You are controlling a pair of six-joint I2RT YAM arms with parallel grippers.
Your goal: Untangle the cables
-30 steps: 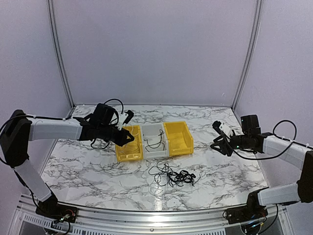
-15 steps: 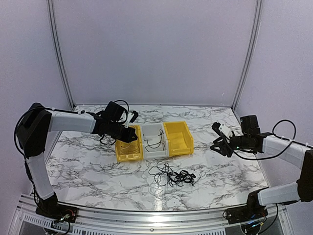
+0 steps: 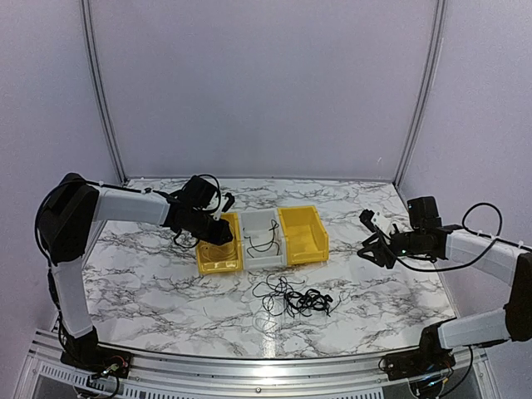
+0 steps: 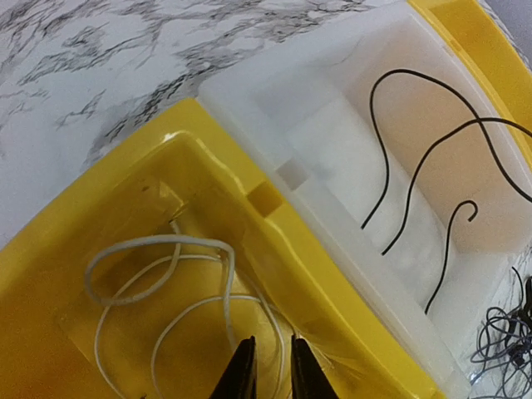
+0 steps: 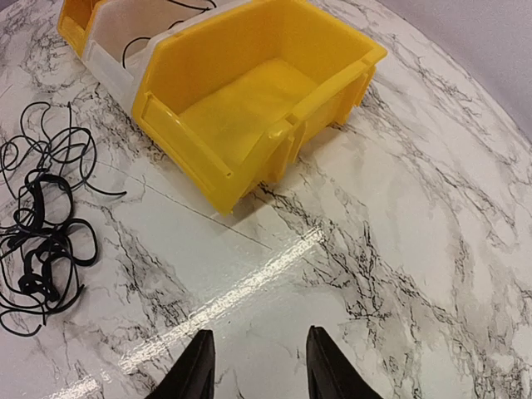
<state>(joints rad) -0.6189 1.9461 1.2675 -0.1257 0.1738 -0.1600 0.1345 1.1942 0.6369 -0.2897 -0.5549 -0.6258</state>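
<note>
The left arm (image 3: 125, 204) reaches over the left yellow bin (image 3: 216, 264), jaws slightly parted.

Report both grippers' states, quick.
Left gripper: slightly open over the white cable in the yellow bin, gripping nothing.
Right gripper: open, empty, above the table.

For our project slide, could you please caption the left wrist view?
Left tool, slightly parted, above a pale cable coiled in a yellow bin; black cables lie in the neighbouring white bin.
</note>
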